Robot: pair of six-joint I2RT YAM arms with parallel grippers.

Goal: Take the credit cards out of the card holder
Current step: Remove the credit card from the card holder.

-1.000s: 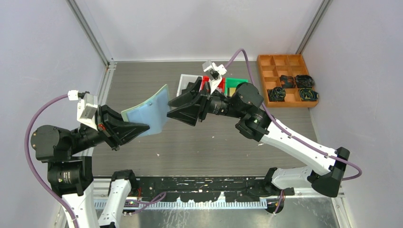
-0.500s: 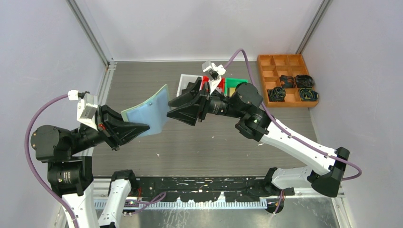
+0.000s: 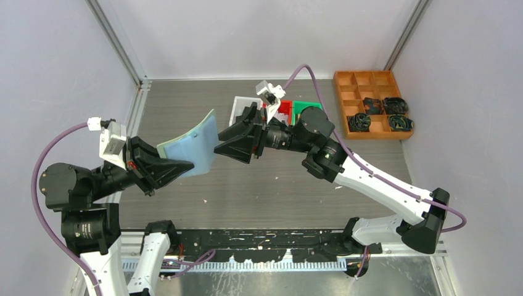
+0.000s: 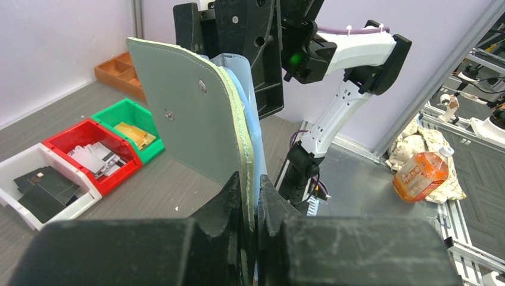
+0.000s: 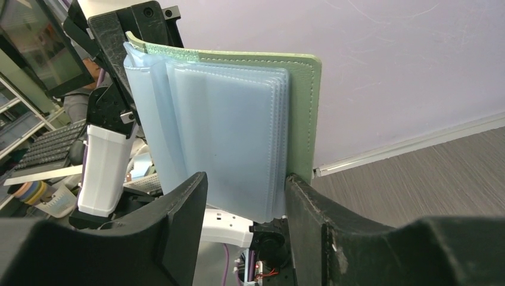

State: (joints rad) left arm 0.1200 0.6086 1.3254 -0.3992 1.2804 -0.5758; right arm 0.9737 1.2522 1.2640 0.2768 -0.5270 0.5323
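Card holder pinched upright in left claw, midair.

The left tool hides the lower edge of the card holder.

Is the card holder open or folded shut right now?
Open: the card holder has its clear sleeves exposed and fanned, no cover folded over them.
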